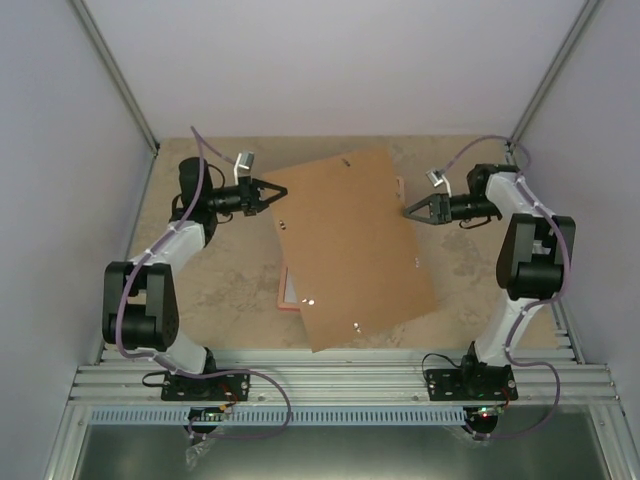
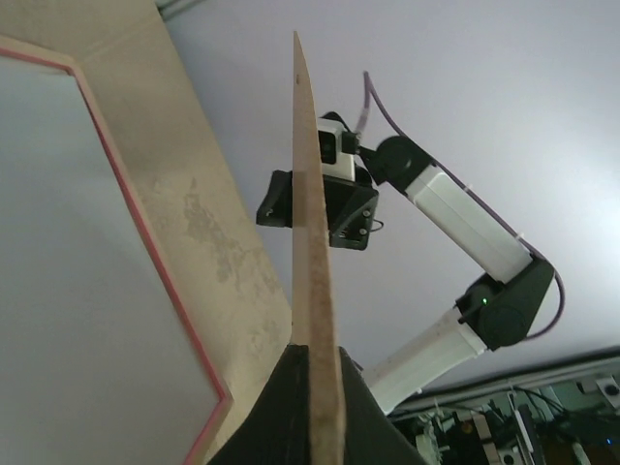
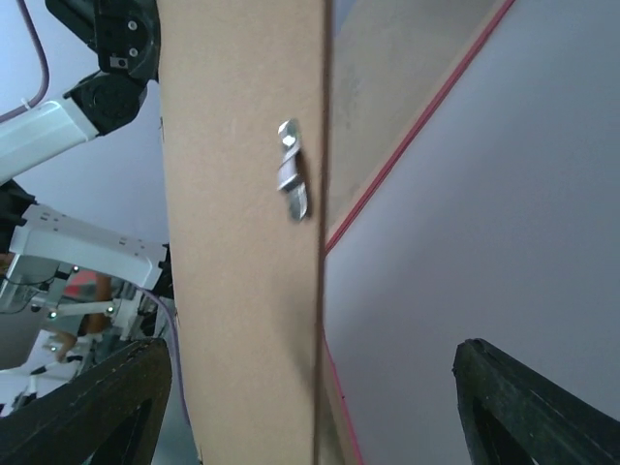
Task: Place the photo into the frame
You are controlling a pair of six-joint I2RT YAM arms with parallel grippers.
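- The frame (image 1: 284,301) lies flat on the bench (image 1: 220,290), a little toward the near edge. Only its near-left corner and a bit of its far-right corner peek out from under the backing board (image 1: 350,250).
- Both wrist views catch its pink rail (image 2: 154,242) (image 3: 417,126) running around a pale panel (image 2: 68,271). Is that the photo's blank back? Cannot tell.
- Left claw (image 1: 268,194) is clamped on the board's far-left corner, and its own camera sees that board edge-on (image 2: 312,252), rising out of the dark fingers (image 2: 262,417).
- Right claw (image 1: 408,212) sits at the board's right edge, jaws spread wide. The board (image 3: 242,242) passes between its fingers (image 3: 97,397) without touching them.
- A small metal clip (image 3: 291,181) is fixed to the board's face.
- The frame sits below and between the two claws, and neither claw touches it.
- Most of the frame is hidden under the board.
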